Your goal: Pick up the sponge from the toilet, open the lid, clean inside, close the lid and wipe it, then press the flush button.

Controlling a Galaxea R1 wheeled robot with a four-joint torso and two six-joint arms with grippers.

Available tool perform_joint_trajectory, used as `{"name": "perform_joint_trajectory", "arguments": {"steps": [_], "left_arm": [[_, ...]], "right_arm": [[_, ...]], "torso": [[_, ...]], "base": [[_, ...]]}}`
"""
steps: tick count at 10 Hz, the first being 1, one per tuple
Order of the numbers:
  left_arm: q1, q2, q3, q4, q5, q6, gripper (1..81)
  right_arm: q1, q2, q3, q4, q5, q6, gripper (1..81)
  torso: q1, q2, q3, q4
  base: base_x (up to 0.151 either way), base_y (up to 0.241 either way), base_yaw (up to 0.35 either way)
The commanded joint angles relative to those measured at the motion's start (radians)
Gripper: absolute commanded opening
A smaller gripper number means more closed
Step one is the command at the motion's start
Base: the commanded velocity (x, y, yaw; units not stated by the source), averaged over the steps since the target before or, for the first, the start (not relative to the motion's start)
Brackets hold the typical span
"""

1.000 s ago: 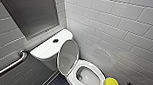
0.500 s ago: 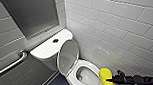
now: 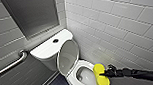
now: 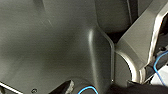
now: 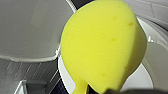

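- My right claw [image 3: 105, 74] is clamped shut on the sponge [image 3: 100, 69], pinching it across its middle. The fingers themselves are hard to make out in the right wrist view, buried behind the yellow block.
- The sponge hangs at the near right edge of the bowl, over the seat ring [image 3: 73, 80]. I cannot tell whether it touches the ring.
- I cannot tell how my left claw stands (its wrist view gives me grey robot housing and a blue cable [image 4: 86, 89]).
- The toilet [image 3: 45, 50] is cut off by the lower edge of the head view, so the front of the bowl is hidden.
- The lid [image 3: 67, 56] stands raised, leaning back against the tank. Its lower end is in view beside the seat ring, at the hinge.
- The bowl's inside is too blurred to read.
- The right arm runs out of the head view's right edge.
- Counts: one sponge, one toilet, one lid, one flush button [image 3: 55, 41] in the middle of the tank top, one metal grab bar [image 3: 11, 64] on the tiled wall beside the tank, and one dark panel [image 3: 31, 15] above it.
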Motion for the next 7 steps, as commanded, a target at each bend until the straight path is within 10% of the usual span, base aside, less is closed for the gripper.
{"name": "perform_joint_trajectory", "arguments": {"steps": [1,5,7], "left_arm": [[0.018,-0.01,0.016,0.008,0.077,0.005,81.1],[0.019,-0.007,0.016,0.007,0.077,0.005,81.1],[0.021,-0.007,0.016,0.007,0.077,0.005,81.1]], "right_arm": [[0.154,0.024,-0.016,0.023,-0.061,0.008,1.0],[0.206,0.111,-0.082,0.024,-0.1,0.008,1.0],[0.224,0.142,-0.122,0.024,-0.103,0.008,1.0]], "torso": [[0.062,-0.096,-0.027,0.0],[0.043,-0.077,-0.146,0.0],[0.045,-0.081,-0.122,0.0]], "base": [[0.0,0.0,0.0],[0.0,0.0,0.0],[0.0,0.0,0.0]]}}
